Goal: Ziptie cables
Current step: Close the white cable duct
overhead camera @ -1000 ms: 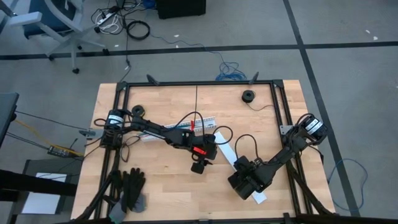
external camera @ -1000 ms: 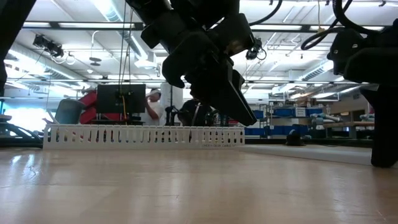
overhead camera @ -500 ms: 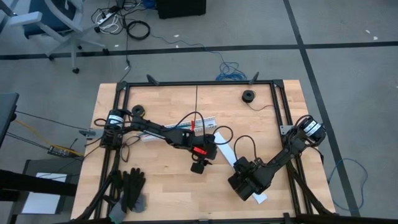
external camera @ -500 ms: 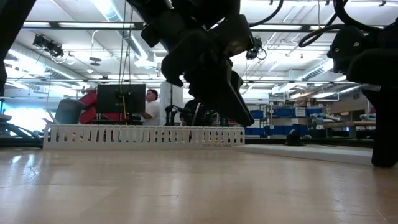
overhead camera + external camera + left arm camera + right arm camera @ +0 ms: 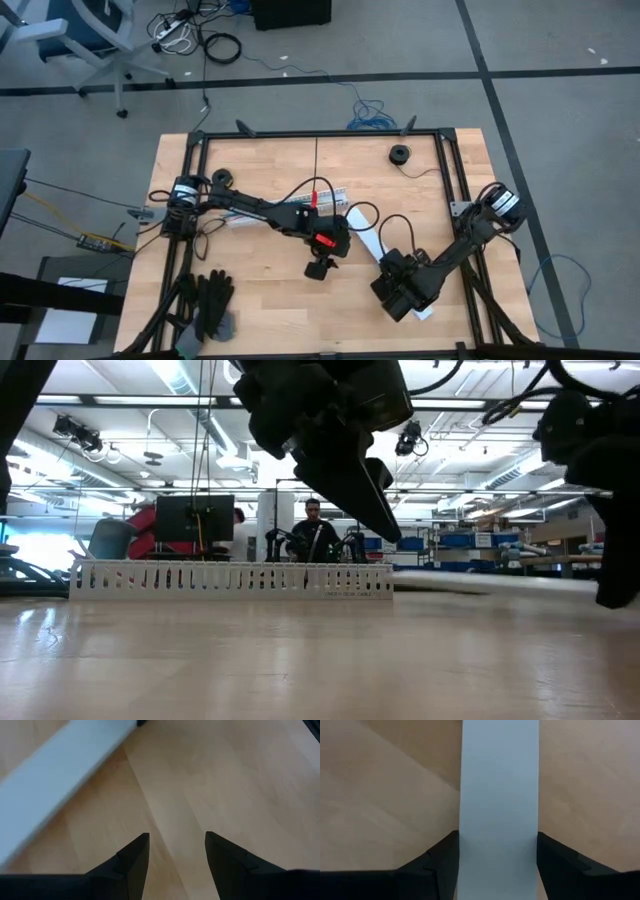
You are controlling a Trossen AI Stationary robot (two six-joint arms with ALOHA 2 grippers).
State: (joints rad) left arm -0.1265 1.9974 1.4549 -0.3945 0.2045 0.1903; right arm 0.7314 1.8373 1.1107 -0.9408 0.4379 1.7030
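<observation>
While my left gripper [image 5: 177,837] hangs released over bare wood near the middle of the table [image 5: 250,270], my right gripper [image 5: 497,836] clasps a flat white strip [image 5: 500,780] by its two edges near the front right. No loose cables, as far as I can tell, lie by the slotted channel [image 5: 335,193], just behind my left forearm. I judge cables light, limp and prone to splaying, so I would pinch a bunch mid-length. Open wood lies ahead of my left gripper, and the black frame [image 5: 320,134] bounds the far edge.
</observation>
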